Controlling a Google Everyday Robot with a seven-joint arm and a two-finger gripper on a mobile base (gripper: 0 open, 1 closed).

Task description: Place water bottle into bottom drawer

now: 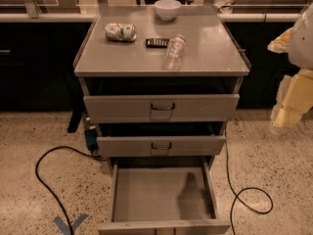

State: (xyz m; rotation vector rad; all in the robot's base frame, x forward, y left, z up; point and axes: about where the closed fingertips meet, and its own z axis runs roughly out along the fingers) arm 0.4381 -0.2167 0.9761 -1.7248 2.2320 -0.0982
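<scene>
While the small clear crinkled plastic water bottle [174, 52] lies on its side on the grey worktop [215, 55], upper middle of the frame, I judge it light, thin-walled and slippery, best taken gently across its body. My hand [292, 99] hangs at the right edge, well apart; open or closed, I cannot tell. The pulled-out grey bottom drawer [146, 195] sits lower centre.

Speckled terrazzo floor [29, 131], perhaps dark cabinets [34, 62] behind, warm light
</scene>
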